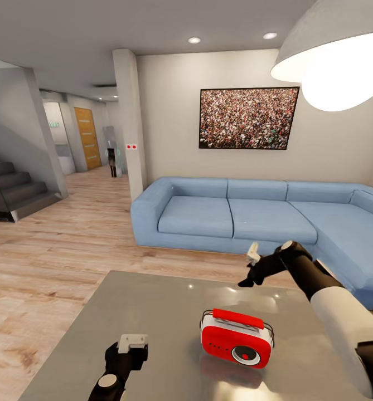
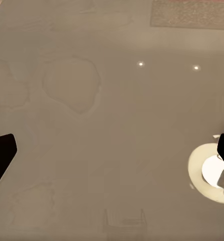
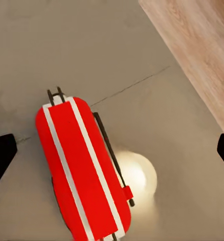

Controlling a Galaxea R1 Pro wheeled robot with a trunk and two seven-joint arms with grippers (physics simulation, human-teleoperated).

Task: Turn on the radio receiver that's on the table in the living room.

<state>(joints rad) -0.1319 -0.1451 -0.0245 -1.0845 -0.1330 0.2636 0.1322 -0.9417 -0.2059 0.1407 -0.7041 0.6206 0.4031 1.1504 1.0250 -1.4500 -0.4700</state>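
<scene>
Sofa (image 1: 253,214), long and light blue, fills the far side of the living room under the framed crowd picture (image 1: 247,118), with the white pendant lamp (image 1: 342,61) glaring at upper right. Nearer you, the glossy grey bench (image 1: 153,312) takes up the lower half of the head view and mirrors the lamp and ceiling spots.

Your right arm reaches out over the bench's far right part, and its right hand (image 1: 252,266) hangs above and beyond the radio receiver (image 1: 237,337). In the right wrist view the two dark fingertips sit wide at the frame edges, so that hand is spread, looking down on the red top and handle. Your left hand (image 1: 131,345) hovers low over the near left of the bench, also spread, well apart from the radio.

The radio stands upright on the near right of the bench, dial facing you.

Watch the descent: it is small and light-looking on a slick top, so I expect a push from above or behind to slide or tip it rather than press its switch. The lamp's reflection beside it may also mislead your depth.
</scene>
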